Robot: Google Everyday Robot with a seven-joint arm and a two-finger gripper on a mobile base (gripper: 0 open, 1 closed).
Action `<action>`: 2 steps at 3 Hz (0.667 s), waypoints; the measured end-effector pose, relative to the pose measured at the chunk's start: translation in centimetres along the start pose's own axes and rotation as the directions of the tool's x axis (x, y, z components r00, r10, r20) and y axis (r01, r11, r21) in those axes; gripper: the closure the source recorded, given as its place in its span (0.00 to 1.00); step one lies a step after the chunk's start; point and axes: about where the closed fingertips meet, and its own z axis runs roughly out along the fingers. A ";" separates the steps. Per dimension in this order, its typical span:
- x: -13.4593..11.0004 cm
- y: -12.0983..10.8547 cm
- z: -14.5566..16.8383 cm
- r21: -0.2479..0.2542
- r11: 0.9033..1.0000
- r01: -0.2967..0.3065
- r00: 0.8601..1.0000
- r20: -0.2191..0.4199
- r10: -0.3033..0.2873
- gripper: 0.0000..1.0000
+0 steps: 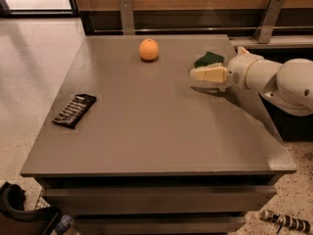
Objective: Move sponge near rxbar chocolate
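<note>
The sponge (209, 59) shows its dark green top at the table's far right, partly hidden behind my gripper. My gripper (205, 74) reaches in from the right, points left, and sits just in front of the sponge and low over the table. I cannot tell whether it touches the sponge. The rxbar chocolate (74, 110), a dark bar with white lettering, lies flat near the table's left edge, far from the sponge.
An orange (148, 49) sits at the back middle of the grey table (156, 141). My white arm (283, 82) crosses the right edge. A wall rail with metal brackets (268, 18) runs behind the table. A dark object (19, 209) lies on the floor at lower left.
</note>
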 end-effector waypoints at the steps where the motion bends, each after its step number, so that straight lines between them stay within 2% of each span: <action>1: 0.7 0.7 1.2 -0.040 0.999 -0.027 1.000 -0.016 0.026 0.00; 2: 1.6 1.4 1.9 -0.068 0.996 -0.050 0.998 -0.033 0.048 0.00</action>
